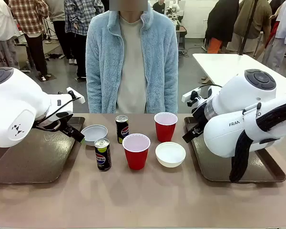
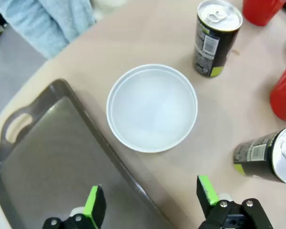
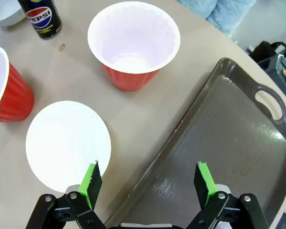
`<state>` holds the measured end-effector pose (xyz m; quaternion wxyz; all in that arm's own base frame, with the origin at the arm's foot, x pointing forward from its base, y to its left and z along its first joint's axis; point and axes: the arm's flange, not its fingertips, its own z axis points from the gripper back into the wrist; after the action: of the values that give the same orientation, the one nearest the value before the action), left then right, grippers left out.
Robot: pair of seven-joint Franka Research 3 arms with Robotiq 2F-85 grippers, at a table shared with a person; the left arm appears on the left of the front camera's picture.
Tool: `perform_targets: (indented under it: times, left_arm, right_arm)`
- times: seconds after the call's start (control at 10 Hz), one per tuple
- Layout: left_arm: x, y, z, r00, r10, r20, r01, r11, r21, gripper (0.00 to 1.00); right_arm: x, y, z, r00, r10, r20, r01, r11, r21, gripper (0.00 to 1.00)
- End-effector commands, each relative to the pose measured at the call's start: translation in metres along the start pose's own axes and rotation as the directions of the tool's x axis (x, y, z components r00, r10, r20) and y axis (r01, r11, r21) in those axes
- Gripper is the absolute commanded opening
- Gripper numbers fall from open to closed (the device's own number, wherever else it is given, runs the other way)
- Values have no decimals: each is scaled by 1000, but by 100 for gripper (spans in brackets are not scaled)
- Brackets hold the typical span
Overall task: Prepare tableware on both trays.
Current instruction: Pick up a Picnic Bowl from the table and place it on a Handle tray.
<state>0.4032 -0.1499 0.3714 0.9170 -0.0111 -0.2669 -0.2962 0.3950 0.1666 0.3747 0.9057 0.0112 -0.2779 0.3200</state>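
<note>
both hands gape wide, holding nothing — the left hand [image 2: 150, 191] over a dark brown plastic tray [image 2: 47, 157] beside a round white bowl [image 2: 152, 107], the right hand [image 3: 148, 176] over the edge of the other tray [image 3: 229, 138] by the second bowl [image 3: 66, 143] — with red plastic cups [image 1: 136, 151] and black pepsi cans [image 1: 103, 154] on the tan surface [image 1: 143, 200] between.

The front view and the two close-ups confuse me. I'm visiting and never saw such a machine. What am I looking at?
Two white robot arms share a table with a person opposite. The front view looks across from between the arms. Each close-up comes from a wrist camera looking along that arm's tool: the left tool hangs open by a white bowl and the left tray, the right tool open by the other bowl and the right tray. Between the trays stand two red cups and two Pepsi cans. Nothing is held.
</note>
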Motion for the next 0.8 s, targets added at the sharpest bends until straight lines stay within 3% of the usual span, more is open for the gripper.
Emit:
perform_targets:
  times: [0.0,0.7]
  left_arm:
    - [0,0,0,1000,0,0,0,1000,0,100]
    - [0,0,0,1000,0,0,0,1000,0,100]
  right_arm:
    - [0,0,0,1000,0,0,0,1000,0,100]
    - [0,0,0,1000,0,0,0,1000,0,100]
